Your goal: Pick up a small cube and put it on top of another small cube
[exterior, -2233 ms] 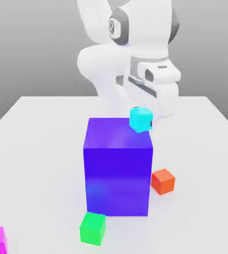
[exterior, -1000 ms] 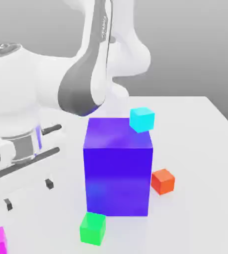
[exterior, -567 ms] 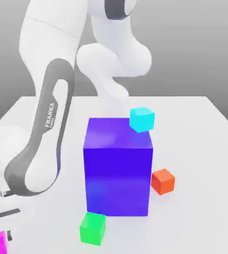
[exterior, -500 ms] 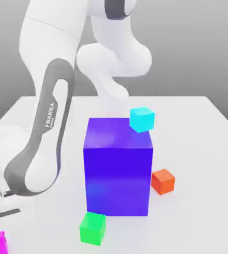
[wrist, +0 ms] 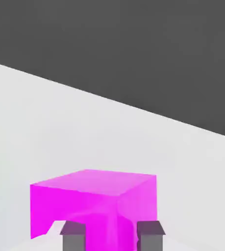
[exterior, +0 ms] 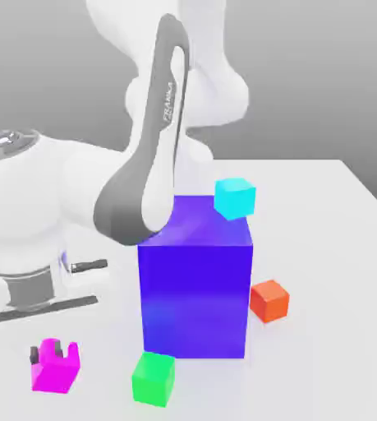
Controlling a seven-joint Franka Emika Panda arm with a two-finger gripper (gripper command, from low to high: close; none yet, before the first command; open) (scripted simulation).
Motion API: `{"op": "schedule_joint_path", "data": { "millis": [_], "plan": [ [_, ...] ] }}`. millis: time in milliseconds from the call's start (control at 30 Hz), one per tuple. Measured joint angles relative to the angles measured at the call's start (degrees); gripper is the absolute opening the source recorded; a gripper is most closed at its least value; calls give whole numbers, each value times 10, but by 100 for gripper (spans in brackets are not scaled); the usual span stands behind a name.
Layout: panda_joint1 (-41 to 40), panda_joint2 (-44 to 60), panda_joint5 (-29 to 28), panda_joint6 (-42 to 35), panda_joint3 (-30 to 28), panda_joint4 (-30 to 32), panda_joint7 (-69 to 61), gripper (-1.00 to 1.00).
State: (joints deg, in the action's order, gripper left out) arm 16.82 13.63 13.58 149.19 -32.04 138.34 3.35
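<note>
Since half a second earlier the pink cube (exterior: 56, 367) had come inward toward the green cube (exterior: 154, 379), lifted off the table (exterior: 323, 247), gripper (exterior: 53, 352) clamped on it, apparently so it could be carried over and set on top.

1. We see the exterior view looking down across the white table (exterior: 339, 238) toward the arm's base.
2. Our hand view sits close behind the magenta cube (wrist: 94, 206).
3. Both share that cube (exterior: 56, 368).

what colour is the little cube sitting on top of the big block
Cyan; the little cube on the big block shows best in the exterior view.
</note>
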Motion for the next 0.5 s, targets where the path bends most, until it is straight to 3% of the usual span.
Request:
{"op": "schedule_joint_path", "data": {
  "millis": [200,367,400,500],
  "plan": [
    [79,-92,-89,13,4,85,190,-100],
    [54,-14,10,85,58,90,138,-100],
    [48,3,32,98,69,88,122,100],
    [48,3,32,98,69,88,122,100]
  ]
}}
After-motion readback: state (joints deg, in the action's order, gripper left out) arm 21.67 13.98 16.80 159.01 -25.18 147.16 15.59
